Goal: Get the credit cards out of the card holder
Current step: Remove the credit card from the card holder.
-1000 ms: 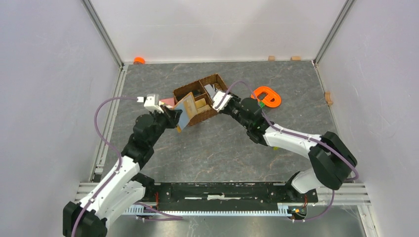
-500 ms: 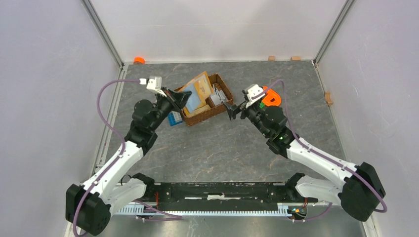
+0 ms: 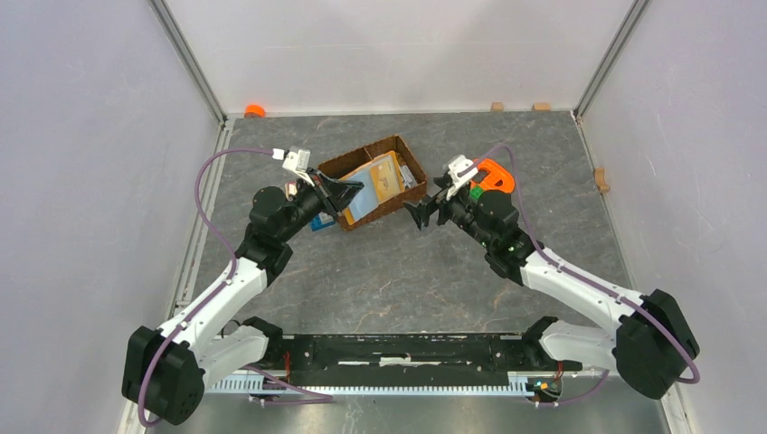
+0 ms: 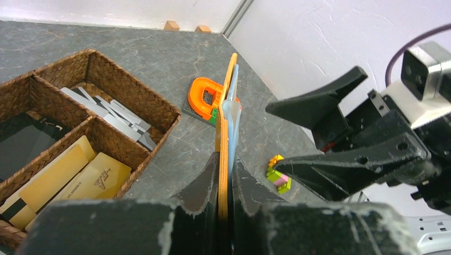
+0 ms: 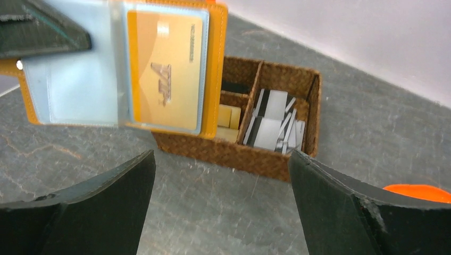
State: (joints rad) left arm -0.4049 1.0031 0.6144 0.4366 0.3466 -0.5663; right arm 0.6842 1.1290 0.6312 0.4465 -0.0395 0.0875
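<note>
The card holder [image 3: 378, 181] hangs open over the wicker basket, pinched at its left edge by my left gripper [image 3: 351, 192]. It is mustard orange with clear blue sleeves [image 5: 74, 79]. One sleeve holds a gold credit card [image 5: 165, 69]. In the left wrist view the card holder [image 4: 225, 122] stands edge-on between my left gripper's [image 4: 224, 178] fingers. My right gripper [image 3: 425, 213] hovers just right of the basket, open and empty, facing the holder. In its own view the right gripper [image 5: 220, 175] shows only bare floor between its fingers.
The brown wicker basket [image 3: 403, 154] has compartments with grey cards [image 5: 274, 125] and yellow cards [image 4: 69, 175]. An orange plastic ring [image 3: 493, 176] lies behind the right gripper. A small green and pink brick [image 4: 279, 178] sits on the floor. Something flat and blue [image 3: 317, 221] lies left of the basket.
My right gripper has pulled back a little to the right and opened wide. My left gripper has swung the card holder up over the basket, still pinching it.
</note>
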